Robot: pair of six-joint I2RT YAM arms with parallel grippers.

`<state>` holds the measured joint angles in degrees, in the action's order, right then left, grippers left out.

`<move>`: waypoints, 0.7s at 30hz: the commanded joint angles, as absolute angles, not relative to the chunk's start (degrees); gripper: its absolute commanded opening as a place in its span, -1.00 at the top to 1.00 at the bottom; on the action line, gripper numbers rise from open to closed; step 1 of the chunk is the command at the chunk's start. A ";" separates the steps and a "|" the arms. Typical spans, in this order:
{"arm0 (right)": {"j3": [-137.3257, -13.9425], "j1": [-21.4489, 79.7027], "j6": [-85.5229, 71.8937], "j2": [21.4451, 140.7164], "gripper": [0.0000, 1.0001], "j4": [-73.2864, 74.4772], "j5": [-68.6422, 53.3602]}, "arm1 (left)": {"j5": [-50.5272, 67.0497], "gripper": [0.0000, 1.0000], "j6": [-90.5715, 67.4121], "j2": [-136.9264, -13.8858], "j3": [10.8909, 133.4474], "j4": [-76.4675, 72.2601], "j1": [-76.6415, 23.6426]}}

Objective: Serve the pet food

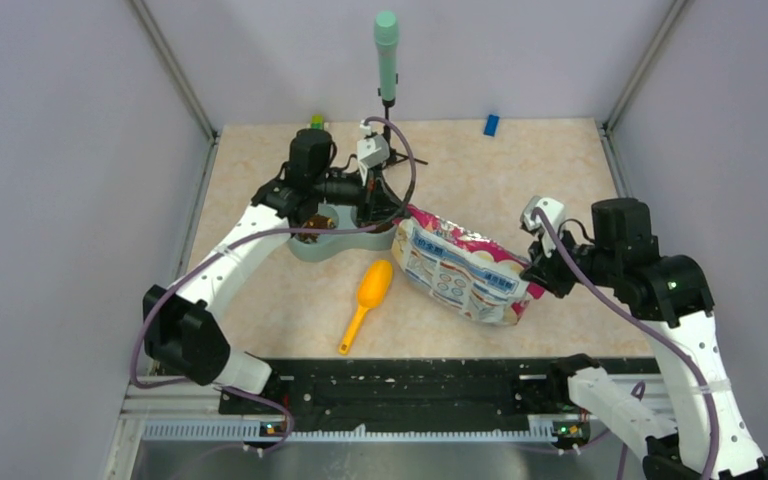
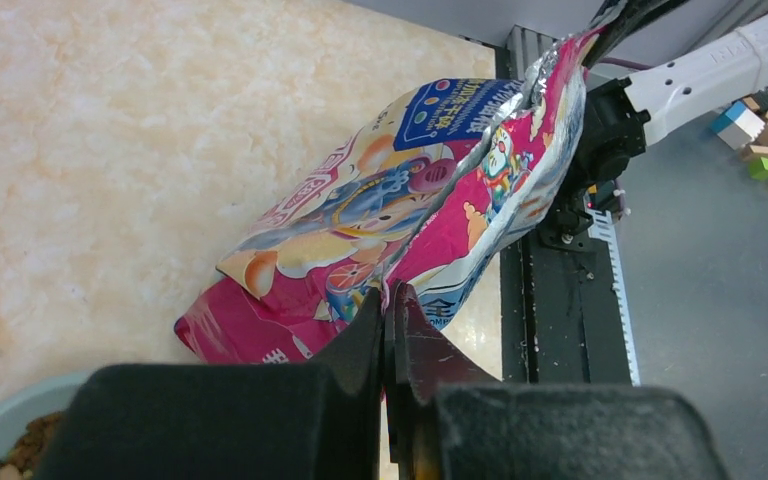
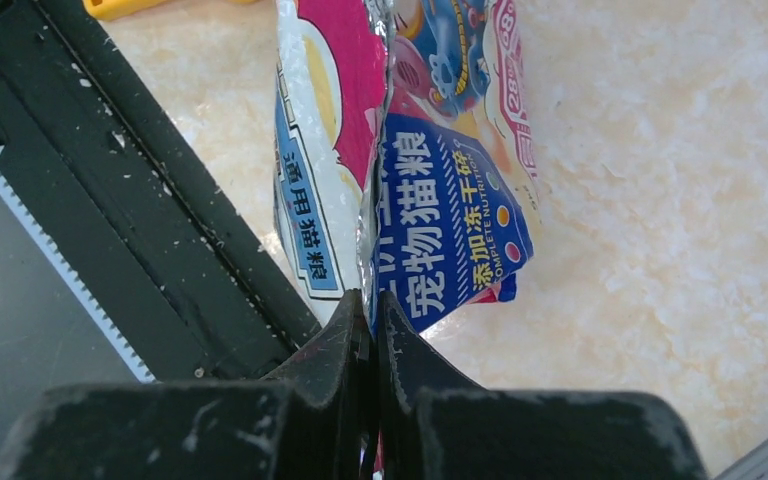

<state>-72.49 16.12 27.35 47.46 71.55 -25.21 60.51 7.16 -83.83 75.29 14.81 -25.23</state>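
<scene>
1. Reference object: the cat-food bag [image 1: 460, 268]. It is held up over the middle of the table [image 1: 560, 180], and all positions below are given relative to it.

2. Left of the bag stands a pale grey-green bowl [image 1: 305, 250], its rim just beside the bag's pink end. We find the pet food [image 1: 312, 222] inside this bowl as a small heap of brown pellets. In the left wrist view the heap shows at the bottom left corner, below the bag. We see no pellets on the table around the bag.

3. The left end effector [image 2: 388, 300] sits at the bag's pink end, between bowl and bag. Its fingers are clenched together on a fold of the bag film, and the crease in the film runs straight into the fingertips.

4. On the near side of the bag, beside its left half, lies an orange-yellow scoop [image 1: 370, 300]. It rests flat on the table with its handle pointing away from the bag towards the arm bases. It does not touch the bag.

5. The right end effector [image 3: 370, 310] is at the opposite, right end of the bag. Its fingers are pressed shut on the silver-lined edge there, and the printed panels hang open to either side of them.

6. Far beyond the bag, at the back edge of the table, lies a small blue block [image 1: 491, 124].
</scene>
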 commanded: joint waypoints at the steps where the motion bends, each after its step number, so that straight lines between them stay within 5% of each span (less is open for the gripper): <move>1: -70.17 16.11 27.63 48.62 1.00 81.60 -24.89 | 46.22 1.00 5.49 -81.65 73.79 17.51 -20.13; 3: -71.60 16.13 27.04 48.62 0.98 80.51 -25.90 | 46.70 1.00 3.38 -80.62 72.36 15.56 -20.12; 9: -77.20 16.10 25.59 51.94 0.28 74.52 -33.61 | 49.57 1.00 0.17 -78.11 68.47 8.75 -20.98; 16: -80.28 16.71 10.09 57.08 0.23 55.52 -42.72 | 47.62 1.00 -1.97 -79.52 69.74 8.45 -22.22; 21: -79.97 21.08 7.60 57.58 -0.04 49.37 -38.46 | 46.91 1.00 -1.33 -79.67 70.62 8.37 -22.28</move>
